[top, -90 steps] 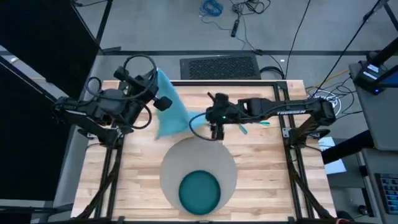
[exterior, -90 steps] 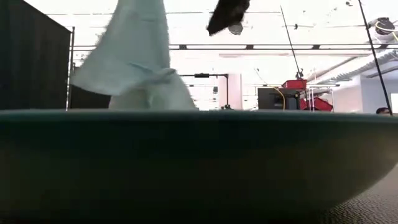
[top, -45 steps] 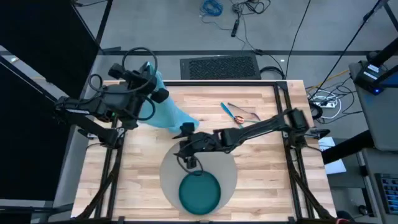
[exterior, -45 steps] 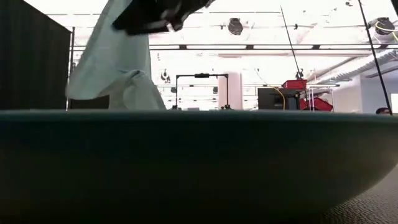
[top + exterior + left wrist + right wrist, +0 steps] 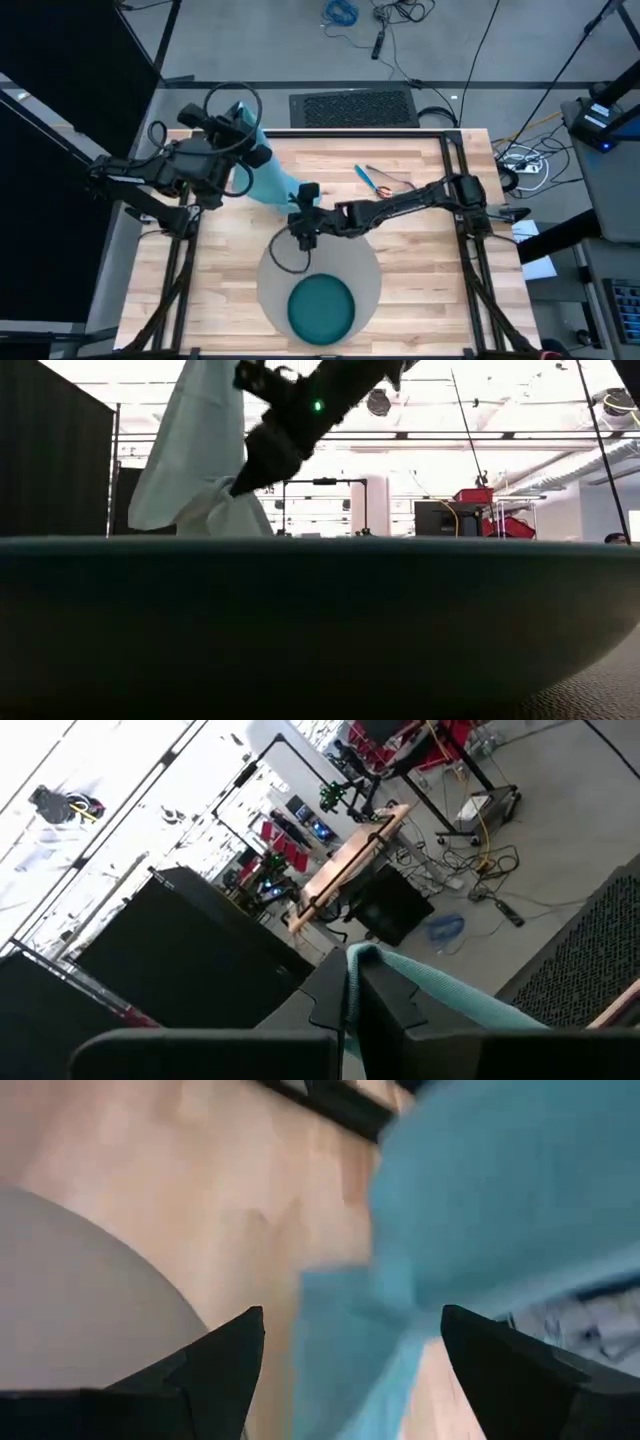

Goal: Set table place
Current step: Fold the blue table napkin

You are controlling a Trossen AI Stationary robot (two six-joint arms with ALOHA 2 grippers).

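Napkin (image 5: 268, 183), light blue, is hanging over the far left part of the table (image 5: 420, 260), lifted by its upper end. The left gripper (image 5: 248, 150) is clamping that end; in the left wrist view the cloth (image 5: 440, 995) is running out from between the two dark fingers (image 5: 385, 1010), which are pressed together on it. The lower end of the cloth is trailing down toward the planks, just beyond the far edge of the mat (image 5: 365, 262).

The right gripper (image 5: 303, 222) is reaching across from the right side and is sitting at the mat's far left edge, right beside the napkin's lower end. In its own wrist view the fingers (image 5: 215, 1370) are standing apart, with blue cloth (image 5: 480, 1200) filling the space ahead of them and the grey mat (image 5: 70, 1300) off to one side; nothing is gripped between them. In the low view this arm is slanting down as a dark shape in front of the pale hanging cloth (image 5: 195, 450).

Mat is lying near the front middle of the table, and the teal plate (image 5: 321, 308) is resting on its near half. Plate rim (image 5: 320, 620) is filling the lower part of the low view.

Cutlery (image 5: 375, 182) is lying on the bare planks toward the far right, well apart from the mat
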